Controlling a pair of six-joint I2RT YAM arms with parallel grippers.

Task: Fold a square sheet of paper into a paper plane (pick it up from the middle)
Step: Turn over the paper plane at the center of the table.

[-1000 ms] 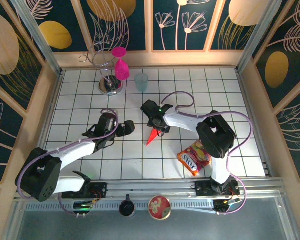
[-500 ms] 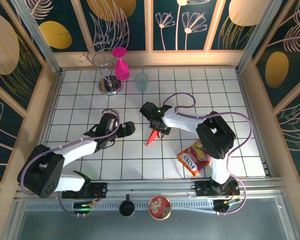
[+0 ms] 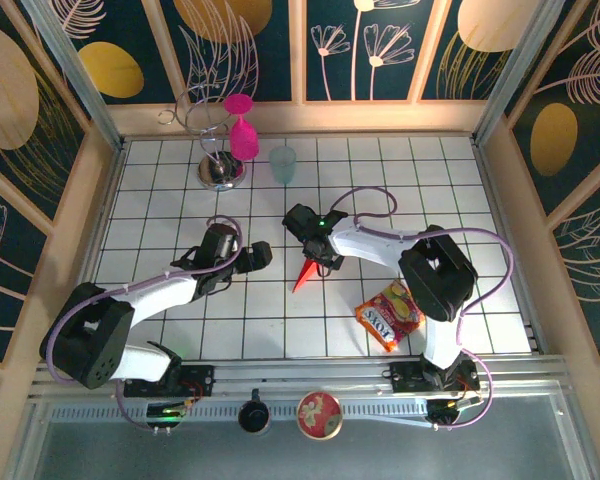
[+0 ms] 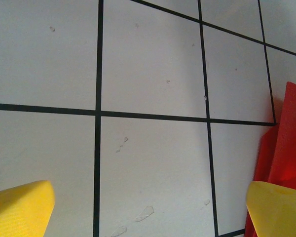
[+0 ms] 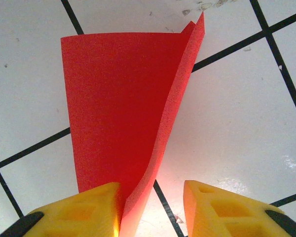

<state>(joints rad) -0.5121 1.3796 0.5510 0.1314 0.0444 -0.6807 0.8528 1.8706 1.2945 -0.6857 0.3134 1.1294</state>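
Red paper plane [image 5: 118,98]: thin matt paper, fine grain. White table [image 5: 237,98]: smooth, slight sheen, small scuffs. Yellow fingers [image 5: 79,212]: matt moulded plastic. Printed snack packet [image 3: 389,314]: glossy.

Red paper plane [image 4: 286,143] — beside the spread hand [image 4: 150,208]

The paper plane [image 5: 123,108] is plain bright red, with no print. The table [image 3: 380,190] is white, ruled with a black grid. The left gripper [image 4: 148,212] and the right gripper [image 5: 150,207] both have yellow fingers [image 5: 74,215]. Near the table's far edge stand a bright pink goblet [image 3: 242,125] and a pale blue-green cup [image 3: 282,163]. The snack packet [image 3: 389,314] is printed in red and yellow. The walls [image 3: 260,50] are dark teal with gold ovals and pale line-drawn leaves.
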